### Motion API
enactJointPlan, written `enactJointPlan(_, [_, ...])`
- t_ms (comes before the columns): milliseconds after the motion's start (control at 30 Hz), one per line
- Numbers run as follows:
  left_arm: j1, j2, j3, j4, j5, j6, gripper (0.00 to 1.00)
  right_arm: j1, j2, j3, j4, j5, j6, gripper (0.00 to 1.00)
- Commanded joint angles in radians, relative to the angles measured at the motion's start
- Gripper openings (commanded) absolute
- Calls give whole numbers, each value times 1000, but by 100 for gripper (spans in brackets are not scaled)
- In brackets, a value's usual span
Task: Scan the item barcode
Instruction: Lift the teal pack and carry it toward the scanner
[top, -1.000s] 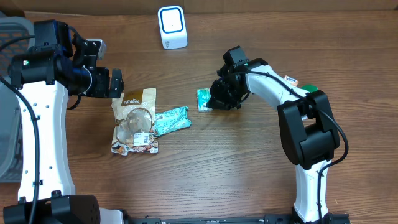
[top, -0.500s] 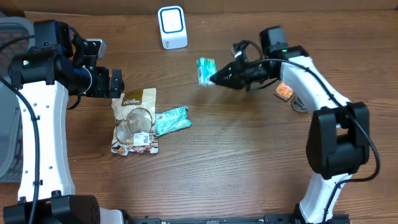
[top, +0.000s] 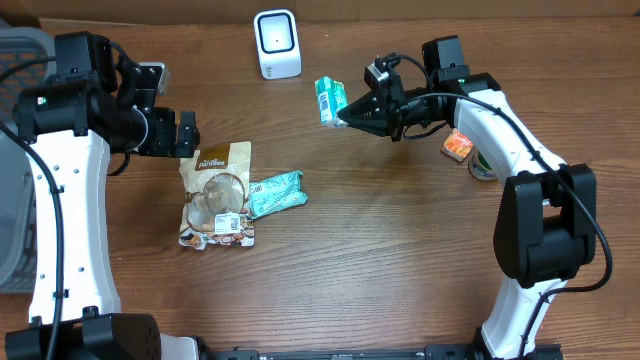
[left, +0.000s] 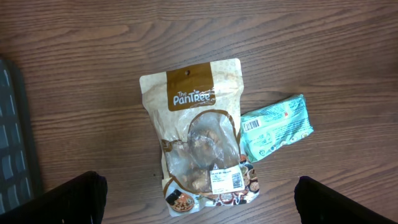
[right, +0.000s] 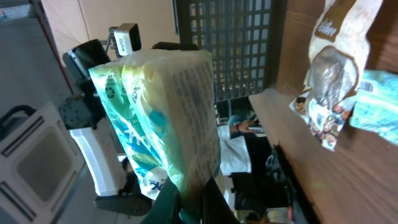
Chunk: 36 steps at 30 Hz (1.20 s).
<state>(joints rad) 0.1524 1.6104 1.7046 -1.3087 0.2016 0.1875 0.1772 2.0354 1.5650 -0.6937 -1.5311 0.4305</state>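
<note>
My right gripper is shut on a small teal packet, holding it in the air a little to the right of the white scanner at the table's back. The right wrist view shows this packet pinched at its lower edge between the fingers of that gripper. My left gripper hangs open above the table's left side. In the left wrist view its fingers stand wide apart, with nothing between them.
A brown and white snack bag lies flat on the table with another teal packet beside it. An orange item and a green and white one lie at the right. A grey basket stands at the left edge.
The right gripper has lifted the small teal packet off the table and carried it up and back towards the scanner. The left arm has not moved.
</note>
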Motion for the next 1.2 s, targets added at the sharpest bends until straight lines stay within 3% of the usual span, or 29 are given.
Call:
enactJointPlan(0, [-2, -12, 19, 4, 1, 19, 100, -3, -19, 9, 5, -39, 67, 4])
enactJointPlan(567, [-2, -12, 19, 4, 1, 19, 100, 11, -40, 64, 129, 8, 129, 4])
enactJointPlan(833, [-2, -12, 19, 4, 0, 19, 99, 77, -77, 163, 96, 286, 138, 4])
enactJointPlan(933, [-2, -12, 19, 4, 0, 19, 100, 117, -77, 264, -43, 445, 68, 4])
enactJointPlan(1033, [-2, -12, 19, 4, 0, 19, 100, 163, -77, 430, -269, 727, -29, 4])
enactJointPlan(1167, [-2, -12, 19, 4, 1, 19, 99, 220, -77, 630, -416, 1023, -69, 4])
